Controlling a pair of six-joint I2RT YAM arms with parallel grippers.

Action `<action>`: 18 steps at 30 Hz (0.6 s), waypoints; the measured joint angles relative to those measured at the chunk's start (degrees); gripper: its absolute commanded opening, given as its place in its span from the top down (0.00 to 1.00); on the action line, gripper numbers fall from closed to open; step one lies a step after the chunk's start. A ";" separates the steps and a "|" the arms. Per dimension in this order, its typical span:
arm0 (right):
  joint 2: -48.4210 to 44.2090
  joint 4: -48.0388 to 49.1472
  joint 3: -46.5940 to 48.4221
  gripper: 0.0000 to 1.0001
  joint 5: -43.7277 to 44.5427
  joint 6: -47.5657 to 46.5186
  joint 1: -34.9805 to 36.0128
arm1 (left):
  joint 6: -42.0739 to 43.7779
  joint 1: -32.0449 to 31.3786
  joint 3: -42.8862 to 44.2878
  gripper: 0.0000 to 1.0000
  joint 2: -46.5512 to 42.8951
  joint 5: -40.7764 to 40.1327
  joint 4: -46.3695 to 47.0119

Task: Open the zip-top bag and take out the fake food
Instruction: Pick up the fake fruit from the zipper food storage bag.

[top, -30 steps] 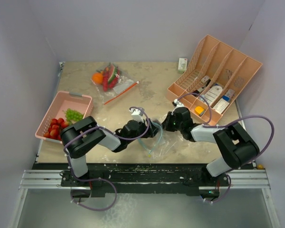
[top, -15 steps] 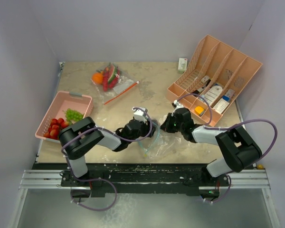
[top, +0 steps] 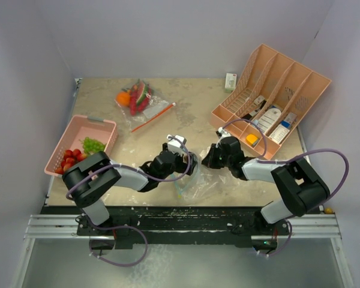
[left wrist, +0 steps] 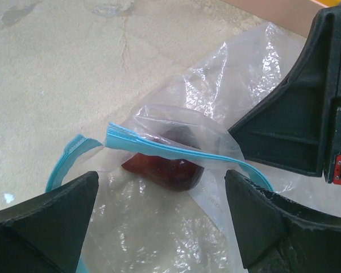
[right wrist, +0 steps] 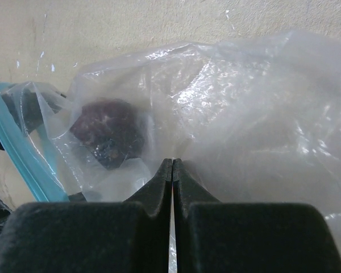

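Note:
A clear zip-top bag (top: 196,180) with a blue zip strip lies between my two grippers at the table's front middle. Its mouth gapes in the left wrist view (left wrist: 176,149). A dark purple plum (left wrist: 166,167) sits inside, just behind the zip, and also shows in the right wrist view (right wrist: 108,133). My left gripper (left wrist: 162,219) is open, its jaws standing either side of the bag's mouth over the film. My right gripper (right wrist: 172,164) is shut on the bag's film (right wrist: 233,114) at the far side. In the top view the left gripper (top: 188,164) and right gripper (top: 207,160) are close together.
A pink basket (top: 98,125) at the left holds red tomatoes (top: 68,162) and a green piece. A second bag of fake food (top: 137,98) with an orange-red zip strip lies at the back. A peach divided rack (top: 276,96) with bottles and boxes stands at the right.
The left gripper has shifted slightly toward the back with its elbow swinging left. The bag has stayed in about the same place between the grippers. The right gripper has stayed shut on it.

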 measured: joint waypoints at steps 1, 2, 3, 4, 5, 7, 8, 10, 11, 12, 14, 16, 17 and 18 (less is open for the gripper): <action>0.00 0.00 0.00 1.00 0.00 0.00 0.00 | 0.35 0.00 0.66 0.09 0.66 0.24 -0.02; -0.02 -0.02 0.00 1.00 0.00 0.00 0.00 | 0.66 0.00 1.46 0.11 1.49 0.57 -0.17; -0.02 -0.04 0.00 1.00 0.00 -0.02 0.00 | 0.81 0.00 2.54 0.13 2.51 0.85 -0.39; -0.07 -0.15 0.00 1.00 0.00 -0.02 0.00 | 1.07 0.00 3.41 0.16 3.41 1.11 -0.48; -0.20 -0.24 0.00 1.00 0.02 -0.02 0.00 | 1.16 0.00 4.37 0.19 4.35 1.42 -0.66; -0.44 -0.39 0.00 1.00 0.02 -0.04 0.00 | 1.18 0.00 5.77 0.25 5.86 1.92 -0.96; -0.63 -0.50 -0.02 1.00 0.02 -0.04 0.00 | 1.16 0.00 6.38 0.28 6.60 2.03 -1.22; -0.98 -0.59 -0.20 1.00 0.02 -0.04 0.00 | 1.09 0.00 7.08 0.35 7.65 2.08 -1.25; -1.11 -0.59 -0.33 1.00 0.02 -0.04 0.00 | 1.01 0.00 7.37 0.40 8.09 2.08 -1.29; -1.16 -0.59 -0.52 1.00 0.00 -0.04 0.00 | 0.96 0.00 7.58 0.44 8.44 2.08 -1.29; -1.22 -0.61 -0.76 1.00 0.00 -0.02 0.00 | 0.44 0.00 7.89 0.53 8.81 2.19 -1.22; -1.31 -0.61 -0.85 1.00 0.00 -0.04 0.00 | 0.11 -0.02 7.89 0.59 8.81 2.29 -1.18; -1.31 -0.61 -0.85 1.00 0.00 -0.04 0.00 | 0.09 -0.07 7.89 0.60 8.81 2.36 -1.18; -1.33 -0.61 -0.85 1.00 0.02 -0.04 0.00 | 0.07 -0.11 7.89 0.59 8.81 2.40 -1.16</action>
